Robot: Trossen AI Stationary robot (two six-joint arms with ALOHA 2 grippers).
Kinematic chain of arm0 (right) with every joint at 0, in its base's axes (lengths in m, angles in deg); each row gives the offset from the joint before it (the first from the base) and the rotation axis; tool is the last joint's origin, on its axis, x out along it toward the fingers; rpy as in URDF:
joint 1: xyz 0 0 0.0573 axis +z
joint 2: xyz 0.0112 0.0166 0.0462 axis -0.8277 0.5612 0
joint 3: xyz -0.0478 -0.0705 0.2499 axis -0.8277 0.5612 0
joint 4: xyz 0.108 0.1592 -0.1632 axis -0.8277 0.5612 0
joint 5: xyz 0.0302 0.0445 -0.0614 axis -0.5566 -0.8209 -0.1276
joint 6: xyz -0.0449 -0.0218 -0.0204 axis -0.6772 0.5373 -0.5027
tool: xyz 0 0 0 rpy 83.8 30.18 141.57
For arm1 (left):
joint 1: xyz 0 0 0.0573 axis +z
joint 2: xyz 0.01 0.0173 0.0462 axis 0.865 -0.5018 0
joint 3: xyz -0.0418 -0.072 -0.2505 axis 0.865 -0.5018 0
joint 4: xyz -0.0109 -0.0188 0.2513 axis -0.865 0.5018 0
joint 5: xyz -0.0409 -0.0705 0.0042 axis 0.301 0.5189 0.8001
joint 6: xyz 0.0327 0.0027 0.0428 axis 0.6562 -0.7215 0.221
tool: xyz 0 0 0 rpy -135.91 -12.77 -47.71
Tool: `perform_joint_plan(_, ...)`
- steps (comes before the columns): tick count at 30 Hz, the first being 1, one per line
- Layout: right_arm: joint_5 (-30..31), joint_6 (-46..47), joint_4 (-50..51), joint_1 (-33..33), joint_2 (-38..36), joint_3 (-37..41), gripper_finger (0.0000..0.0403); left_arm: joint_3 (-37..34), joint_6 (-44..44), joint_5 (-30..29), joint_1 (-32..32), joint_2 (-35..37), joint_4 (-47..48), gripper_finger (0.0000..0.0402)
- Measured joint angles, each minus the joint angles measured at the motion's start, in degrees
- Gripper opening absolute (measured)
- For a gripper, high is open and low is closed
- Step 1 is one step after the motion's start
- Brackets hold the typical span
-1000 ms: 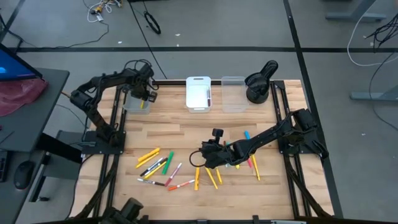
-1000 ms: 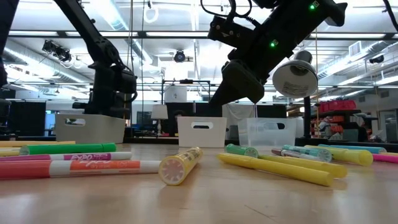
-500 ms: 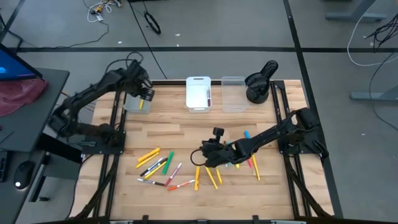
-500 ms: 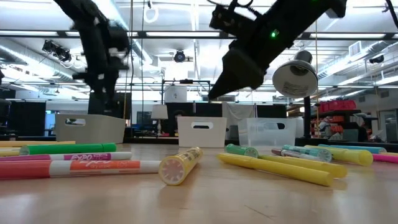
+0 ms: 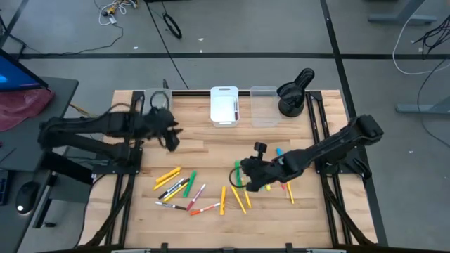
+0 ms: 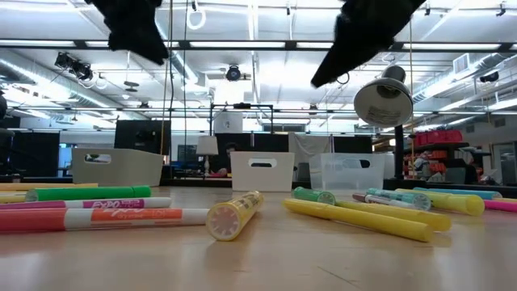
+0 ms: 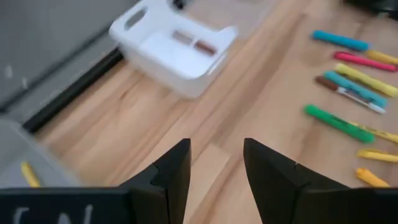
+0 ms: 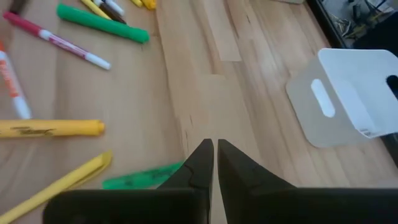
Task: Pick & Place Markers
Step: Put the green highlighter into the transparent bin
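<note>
Markers (image 5: 184,188) lie scattered across the near half of the desk (image 5: 211,147) in two loose clusters — yellow, green, orange, red and white-bodied sticks to the left, yellow, blue and pink ones to the right. Most lie flat, long axes slanted diagonally across the boards.

Left gripper (image 5: 171,135) is held high over the left-centre of the desk, arm stretched nearly level from the left edge; its fingers (image 7: 174,177) stand apart with nothing between them.

Right gripper (image 5: 244,176) reaches from the right edge toward the middle cluster, arm sloping down. Its fingers (image 8: 198,165) are pressed nearly together, and a green marker (image 8: 142,176) lies beside them on the wood — whether it is gripped cannot be told.

White bin (image 5: 224,106) at the far edge holds one marker; a clear bin (image 5: 264,105) sits beside it.
</note>
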Motion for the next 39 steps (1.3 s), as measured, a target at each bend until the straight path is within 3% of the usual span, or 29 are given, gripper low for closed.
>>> perform_joint_plan(6, 1.49, 10.41, 1.91, 2.15, -4.55, 4.10, 0.0025, 0.00, -0.63, -12.29, -14.33, -6.36, -4.81, 0.0154)
perform_joint_plan(10, 0.61, 18.63, 1.29, 1.58, -5.46, 6.64, 0.0030, -0.03, -0.66, -16.97, -19.47, -13.41, -7.12, 0.0154)
perform_joint_plan(13, -2.85, 21.18, -0.67, 0.38, -5.42, 8.22, 0.0048, -3.88, 0.26, -20.85, -21.37, -17.41, -14.29, 0.0153)
perform_joint_plan(15, -4.53, 22.17, -3.84, -0.73, -5.33, 9.72, 0.0070, -9.11, 1.21, -18.89, -21.08, -18.60, -23.87, 0.0153)
perform_joint_plan(20, -10.08, 22.35, -15.64, -4.84, -4.84, 13.93, 0.0145, -23.51, 4.06, -6.06, -17.67, -18.49, -51.40, 0.0140)
perform_joint_plan(23, -12.79, 22.39, -19.49, -7.52, -2.50, 14.56, 0.0190, -29.11, 5.59, -4.67, -15.42, -18.45, -62.56, 0.0126)
perform_joint_plan(27, -17.63, 23.55, -23.36, -10.39, 2.94, 14.56, 0.0232, -32.20, 6.95, -5.75, -11.89, -18.45, -66.64, 0.0112)
perform_joint_plan(30, -19.73, 26.65, -23.43, -11.83, 6.96, 14.47, 0.0242, -32.35, 8.39, -5.84, -9.25, -18.45, -66.78, 0.0105)
perform_joint_plan(39, -23.68, 28.73, -22.55, -13.20, 15.81, 9.60, 0.0211, -32.35, 17.04, -5.94, -1.18, -18.43, -71.28, 0.0094)
